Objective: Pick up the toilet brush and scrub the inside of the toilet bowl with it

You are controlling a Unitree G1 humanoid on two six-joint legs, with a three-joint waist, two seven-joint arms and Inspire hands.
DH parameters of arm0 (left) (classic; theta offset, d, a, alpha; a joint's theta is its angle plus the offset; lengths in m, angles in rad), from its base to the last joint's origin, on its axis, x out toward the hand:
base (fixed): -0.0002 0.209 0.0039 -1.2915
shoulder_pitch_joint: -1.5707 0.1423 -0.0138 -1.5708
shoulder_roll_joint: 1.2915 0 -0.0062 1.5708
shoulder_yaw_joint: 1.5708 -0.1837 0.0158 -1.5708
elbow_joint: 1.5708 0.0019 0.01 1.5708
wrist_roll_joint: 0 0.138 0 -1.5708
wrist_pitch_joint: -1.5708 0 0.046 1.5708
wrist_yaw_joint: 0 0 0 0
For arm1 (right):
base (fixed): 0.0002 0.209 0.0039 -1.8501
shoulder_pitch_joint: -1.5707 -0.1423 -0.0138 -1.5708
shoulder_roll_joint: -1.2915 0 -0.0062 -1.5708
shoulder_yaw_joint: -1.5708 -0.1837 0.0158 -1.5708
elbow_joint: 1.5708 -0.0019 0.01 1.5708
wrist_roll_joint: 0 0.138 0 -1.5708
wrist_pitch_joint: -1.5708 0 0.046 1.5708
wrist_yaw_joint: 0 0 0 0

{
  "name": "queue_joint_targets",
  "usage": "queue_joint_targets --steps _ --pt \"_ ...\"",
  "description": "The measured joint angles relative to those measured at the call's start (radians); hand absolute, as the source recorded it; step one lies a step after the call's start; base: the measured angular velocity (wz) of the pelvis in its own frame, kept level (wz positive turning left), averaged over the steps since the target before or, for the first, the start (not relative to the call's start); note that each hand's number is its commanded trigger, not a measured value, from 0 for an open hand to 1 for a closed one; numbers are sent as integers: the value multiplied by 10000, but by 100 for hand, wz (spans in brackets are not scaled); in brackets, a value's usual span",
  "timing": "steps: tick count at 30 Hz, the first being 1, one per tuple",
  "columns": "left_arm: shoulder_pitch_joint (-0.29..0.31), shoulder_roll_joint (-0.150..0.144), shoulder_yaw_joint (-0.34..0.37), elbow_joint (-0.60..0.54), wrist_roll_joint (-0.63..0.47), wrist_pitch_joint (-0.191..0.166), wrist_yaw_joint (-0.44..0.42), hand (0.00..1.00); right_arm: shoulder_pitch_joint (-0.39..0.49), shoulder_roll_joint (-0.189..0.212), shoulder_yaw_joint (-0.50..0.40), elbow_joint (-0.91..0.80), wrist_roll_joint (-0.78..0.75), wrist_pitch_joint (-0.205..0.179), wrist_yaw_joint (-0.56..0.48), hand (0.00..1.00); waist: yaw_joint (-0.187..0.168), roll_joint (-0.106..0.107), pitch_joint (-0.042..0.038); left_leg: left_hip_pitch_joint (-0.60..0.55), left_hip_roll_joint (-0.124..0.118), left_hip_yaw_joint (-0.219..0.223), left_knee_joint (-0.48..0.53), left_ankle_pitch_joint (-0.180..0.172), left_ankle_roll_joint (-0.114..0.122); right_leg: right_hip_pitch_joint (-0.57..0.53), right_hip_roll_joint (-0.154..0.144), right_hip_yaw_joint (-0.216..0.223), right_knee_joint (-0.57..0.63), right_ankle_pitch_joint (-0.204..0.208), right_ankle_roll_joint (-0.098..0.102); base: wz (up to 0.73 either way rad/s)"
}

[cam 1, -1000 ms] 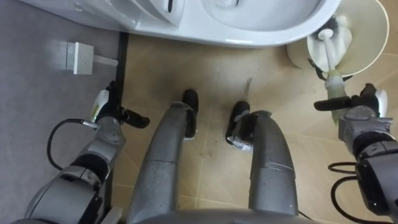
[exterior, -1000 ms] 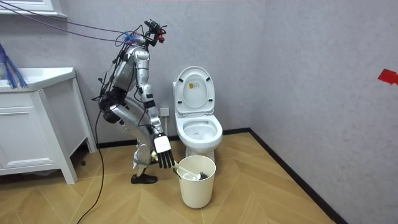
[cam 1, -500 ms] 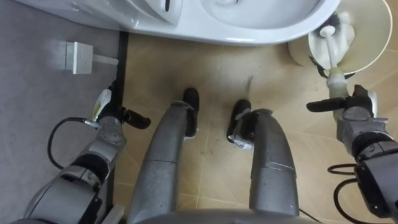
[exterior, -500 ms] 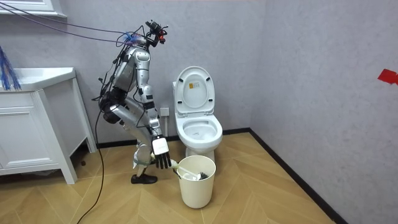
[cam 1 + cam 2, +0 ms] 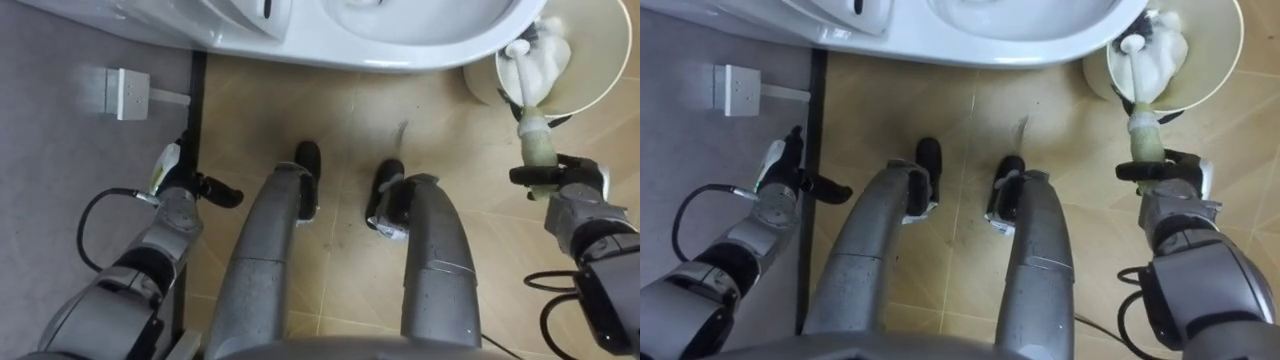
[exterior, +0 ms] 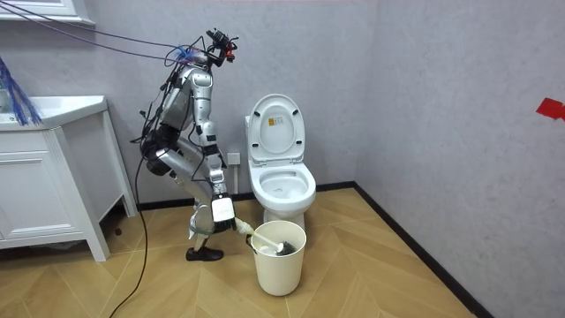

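Note:
The toilet brush leans out of a cream bucket (image 5: 478, 92) at the upper right, its pale green handle (image 5: 534, 142) pointing toward me and its white head (image 5: 530, 70) down inside. My right hand (image 5: 572, 188) sits at the handle's near end, thumb and fingers curled round it. The room view has me bent low beside the white toilet (image 6: 282, 187), right hand (image 6: 222, 211) down at the bucket (image 6: 281, 262). The toilet bowl (image 5: 400, 45) runs along the top edge. My left hand (image 5: 178, 196) hangs at the left by the wall, fingers relaxed and empty.
A white wall socket (image 5: 125, 92) sits on the grey wall at the left. The toilet lid (image 6: 275, 125) stands raised. A white cabinet (image 6: 53, 181) is at the room view's left. Tan floor (image 5: 350, 130) lies between my feet and the toilet.
My right hand has moved in toward the brush handle and its fingers have closed round it. The left hand has stayed put.

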Motion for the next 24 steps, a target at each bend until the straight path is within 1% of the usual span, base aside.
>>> queue_joint_targets --steps 4,6,7,10,17,21,24 --pt "12 0 1 -19 -1 15 56 0 -21 6 -89 -36 343 32 -25 100 62 3 -2 -114 -15 -3 78 -5 6 -104 -36 -8 93 -16 -16 1" --pt "28 -4 1 -29 0 18 218 0 -18 24 -295 -54 562 41 -49 100 118 65 -24 -203 -26 -76 198 -32 5 -128 -103 -135 162 -41 -43 5" --pt "27 -5 -5 -37 -1 20 260 0 -16 29 -321 -82 738 49 -81 100 139 67 -23 -212 -31 -77 208 -32 6 -136 -120 -145 175 -43 -47 4" --pt "31 -84 -22 -41 -29 37 396 0 -6 74 -337 -91 1496 131 -251 100 162 75 -27 -204 -136 -79 251 -31 17 -155 -254 -143 316 -89 -39 7" --pt "73 -96 -28 63 -800 37 419 0 43 179 -351 -103 2521 133 -269 100 184 76 -28 -135 -169 -91 286 -23 61 -50 -289 -169 322 -104 -3 1" --pt "282 -99 -41 -122 -918 68 416 0 224 178 -350 -128 2576 134 -226 100 105 78 -29 88 -167 -110 278 -43 86 204 -282 -192 282 -126 31 0" --pt "294 -102 -211 -130 -1085 72 406 0 293 188 -322 -131 2595 136 -167 100 56 80 -33 242 -165 -111 259 -43 86 363 -265 -182 250 -126 35 0"
